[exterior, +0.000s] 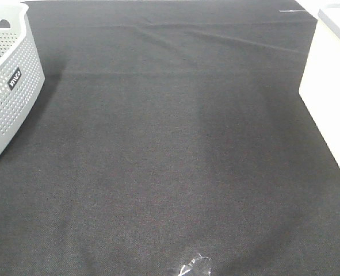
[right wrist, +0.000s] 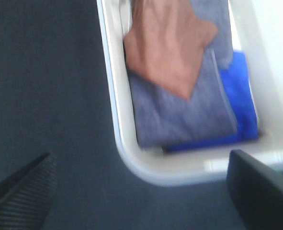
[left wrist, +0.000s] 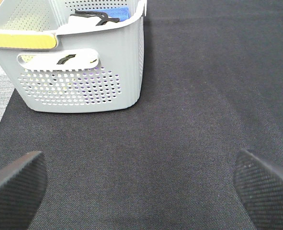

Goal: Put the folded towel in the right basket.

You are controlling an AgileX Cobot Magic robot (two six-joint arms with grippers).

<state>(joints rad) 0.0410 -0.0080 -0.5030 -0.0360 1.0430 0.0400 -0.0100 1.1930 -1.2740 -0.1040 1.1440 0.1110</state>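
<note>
Black woven cloth is covering the tabletop [exterior: 170, 149], and both baskets are sitting at its side edges. The perforated grey basket [exterior: 8, 80] is standing at the far left corner, holding blue and white cloth items with something black on top (seen from the left wrist camera). The white right basket [exterior: 331, 86] is standing along the right edge. Inside it, folded towels are lying stacked: a brown towel [right wrist: 167, 43] on a grey towel [right wrist: 179, 108], over a blue towel [right wrist: 242, 103]. The left gripper [left wrist: 141, 184] is hovering over bare cloth with its fingers spread wide, holding nothing. The right gripper [right wrist: 146, 191] is hanging just outside the white basket's rim, likewise spread and empty.
</note>
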